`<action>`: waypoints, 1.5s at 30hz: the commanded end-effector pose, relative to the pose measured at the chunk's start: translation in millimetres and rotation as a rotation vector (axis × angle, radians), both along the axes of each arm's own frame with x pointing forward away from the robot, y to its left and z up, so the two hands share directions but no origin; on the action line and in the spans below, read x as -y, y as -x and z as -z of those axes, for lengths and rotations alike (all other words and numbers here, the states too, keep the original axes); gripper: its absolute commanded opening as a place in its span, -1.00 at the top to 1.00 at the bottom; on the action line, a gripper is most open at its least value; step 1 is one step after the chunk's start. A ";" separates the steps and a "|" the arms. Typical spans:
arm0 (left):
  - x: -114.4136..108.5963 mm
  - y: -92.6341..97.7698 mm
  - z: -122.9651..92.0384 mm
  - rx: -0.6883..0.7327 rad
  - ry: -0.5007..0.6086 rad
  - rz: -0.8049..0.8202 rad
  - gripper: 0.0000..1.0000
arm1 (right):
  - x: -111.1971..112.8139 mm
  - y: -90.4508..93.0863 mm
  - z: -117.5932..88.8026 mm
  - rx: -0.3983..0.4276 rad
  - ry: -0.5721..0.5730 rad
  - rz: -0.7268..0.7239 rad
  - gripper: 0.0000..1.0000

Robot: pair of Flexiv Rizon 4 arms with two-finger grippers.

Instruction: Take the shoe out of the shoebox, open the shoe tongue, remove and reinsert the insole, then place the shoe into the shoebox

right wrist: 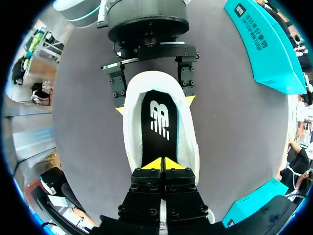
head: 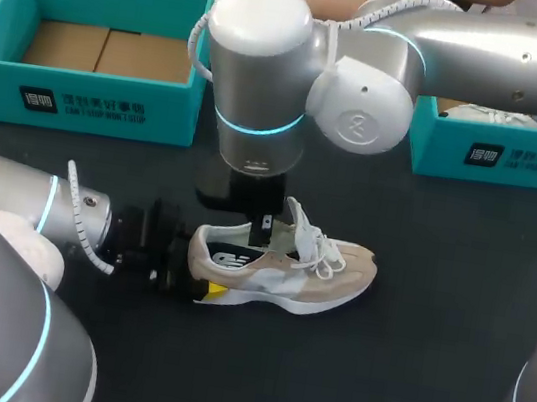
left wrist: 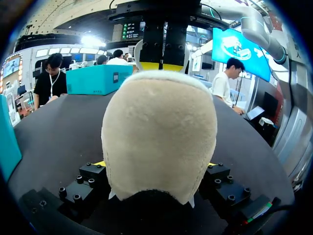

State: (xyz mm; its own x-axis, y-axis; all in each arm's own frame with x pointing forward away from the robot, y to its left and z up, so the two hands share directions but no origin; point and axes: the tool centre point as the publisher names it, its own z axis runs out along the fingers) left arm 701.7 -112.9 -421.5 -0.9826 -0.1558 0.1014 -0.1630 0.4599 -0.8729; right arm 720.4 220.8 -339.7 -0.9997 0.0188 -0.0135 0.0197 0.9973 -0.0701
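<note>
Lighting is bright and even in all three views, coming from overhead.

Head view: the dark surface (head: 423, 386) takes the light flat and matt. The shoe (head: 284, 269) casts a thin, soft shadow along its sole. The right arm (head: 262, 38) shows broad soft highlights on its housing (its cyan ring (head: 255, 123) glows by itself).

Left wrist view: the heel (left wrist: 159, 132) is evenly lit and falls to deep shadow at its base. The surface carries a pale sheen.

Right wrist view: the surface reads mid-grey and the white lining (right wrist: 131, 127) is bright.
</note>
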 end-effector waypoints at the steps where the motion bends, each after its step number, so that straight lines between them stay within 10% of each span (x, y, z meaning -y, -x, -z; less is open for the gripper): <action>1: -0.8 1.5 9.0 -0.001 -0.003 -0.002 1.00 | -5.9 -4.8 11.5 0.008 0.025 -0.010 1.00; 20: -0.8 1.5 9.0 -0.001 -0.003 -0.002 1.00 | 2.2 -12.9 32.3 0.016 0.040 0.020 1.00; 23: -0.8 1.5 9.0 -0.001 -0.003 -0.002 1.00 | -0.6 -13.5 36.7 -0.005 0.041 0.015 0.27; 38: -0.8 1.5 9.0 -0.001 -0.003 -0.002 1.00 | -5.8 -11.7 67.9 -0.071 0.021 -0.003 0.41; 42: -0.8 1.5 9.0 -0.001 -0.003 -0.002 1.00 | -2.8 -2.0 72.8 -0.094 0.016 0.013 1.00; 45: -0.8 1.5 9.0 -0.001 -0.003 -0.002 1.00 | 1.8 5.1 71.5 -0.097 0.009 0.034 1.00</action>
